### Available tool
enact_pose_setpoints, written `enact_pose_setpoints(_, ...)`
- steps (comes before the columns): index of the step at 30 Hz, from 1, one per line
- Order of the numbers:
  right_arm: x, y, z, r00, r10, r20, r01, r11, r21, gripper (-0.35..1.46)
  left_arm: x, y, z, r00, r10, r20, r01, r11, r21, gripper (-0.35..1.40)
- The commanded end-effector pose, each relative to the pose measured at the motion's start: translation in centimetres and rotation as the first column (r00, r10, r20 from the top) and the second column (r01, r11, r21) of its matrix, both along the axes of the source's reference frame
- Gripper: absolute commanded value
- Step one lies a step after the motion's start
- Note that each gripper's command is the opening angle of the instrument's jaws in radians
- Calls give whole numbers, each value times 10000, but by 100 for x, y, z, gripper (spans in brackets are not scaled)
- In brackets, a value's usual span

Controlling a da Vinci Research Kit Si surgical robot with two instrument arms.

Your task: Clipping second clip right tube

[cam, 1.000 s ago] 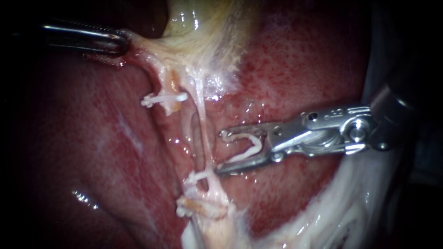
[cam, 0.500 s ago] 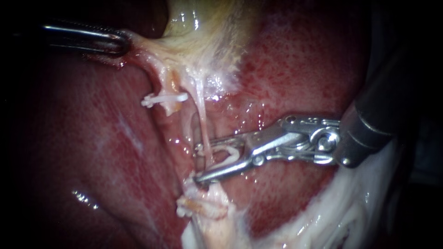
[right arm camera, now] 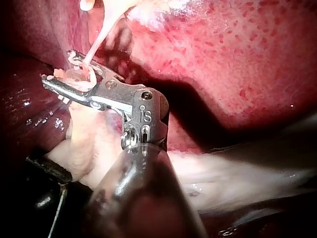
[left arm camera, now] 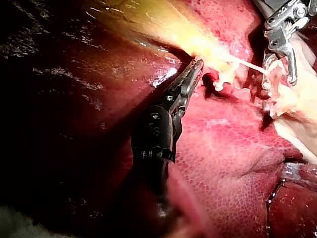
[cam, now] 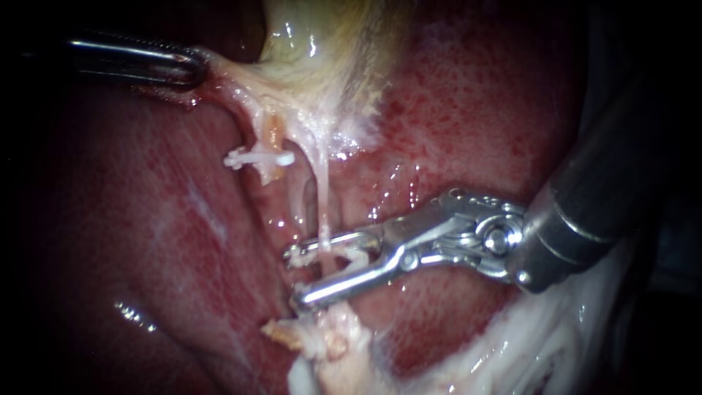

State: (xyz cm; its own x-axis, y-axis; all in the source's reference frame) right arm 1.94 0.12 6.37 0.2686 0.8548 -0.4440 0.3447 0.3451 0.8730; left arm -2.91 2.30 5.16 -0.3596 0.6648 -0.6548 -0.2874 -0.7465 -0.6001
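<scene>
The thin pale right tube (cam: 322, 197) runs down from the yellowish gallbladder (cam: 314, 44) and passes between the jaws of my right instrument (cam: 295, 278). Those jaws stand open around it, one on each side, carrying a white clip (cam: 358, 256); a gap still shows. In the right wrist view the same tube (right arm camera: 96, 39) drops into the open jaws of my right instrument (right arm camera: 58, 67). My left instrument (cam: 191, 69) is shut on the gallbladder's edge at the upper left, holding it taut, as my left instrument (left arm camera: 195, 67) also shows in its wrist view. A white clip (cam: 259, 157) sits on the left tube stump.
Red liver (cam: 146, 219) surrounds the tubes on both sides. Pale frayed tissue (cam: 322, 340) lies just below the right instrument's jaws. White fatty tissue (cam: 526, 344) lies under its shaft.
My right instrument has moved left, and its open jaws have gone from beside the right tube to straddling it. The left instrument has stayed where it was.
</scene>
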Motion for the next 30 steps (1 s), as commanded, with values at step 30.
enact_pose_setpoints(30, -9, 0, 2, 9989, -398, 237, 386, 9980, 491, -35, -1, 1, 3, 10000, 0, 1, 0, 10000, 1, -35)
